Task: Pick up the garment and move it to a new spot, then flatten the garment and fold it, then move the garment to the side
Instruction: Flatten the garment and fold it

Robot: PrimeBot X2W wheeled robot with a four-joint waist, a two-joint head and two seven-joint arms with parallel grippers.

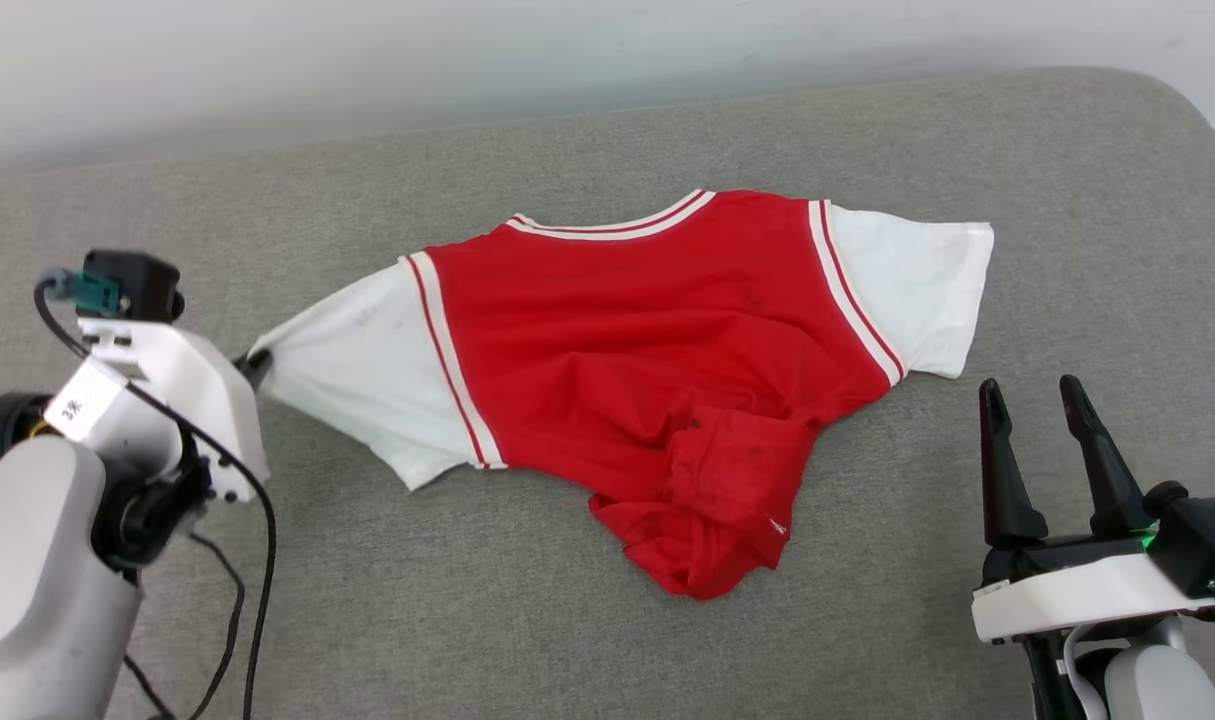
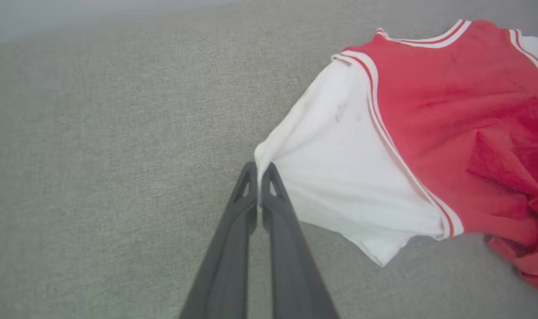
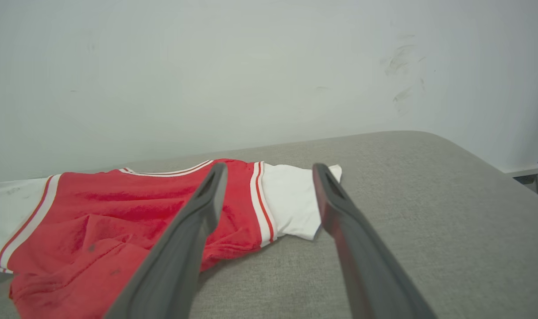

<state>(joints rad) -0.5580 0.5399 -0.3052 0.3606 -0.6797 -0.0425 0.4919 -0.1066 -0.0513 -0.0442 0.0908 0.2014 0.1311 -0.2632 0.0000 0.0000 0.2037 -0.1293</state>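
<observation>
**Desk:** Where is the shirt lying?

**Operator:** I see the garment [image 1: 647,340], a red jersey tee with white short sleeves and red-and-white striped trim, about mid-way across the broad grey woven-fabric cushion [image 1: 567,640]. Its collar points toward the pale wall [image 1: 367,60]. The chest and the sleeve on my right lie fairly flat. The lower hem is bunched and folded over itself in a crumpled red heap on the side nearest me.

**Desk:** And your left end?

**Operator:** My left gripper [image 1: 252,365] has its two long dark fingers pressed together on the cuff edge of the white sleeve on my left. On the wrist camera the left gripper [image 2: 260,170] pinches that corner of cloth, and the sleeve tapers to a point at the tips. The pinched corner is lifted off the cushion.

**Desk:** The right one?

**Operator:** My right gripper [image 1: 1027,385] has its fingers spread and holds nothing. It sits just beside the other white sleeve, on my side of it, apart from the cloth. On its own camera the right gripper [image 3: 269,167] frames that sleeve between its fingers.
</observation>
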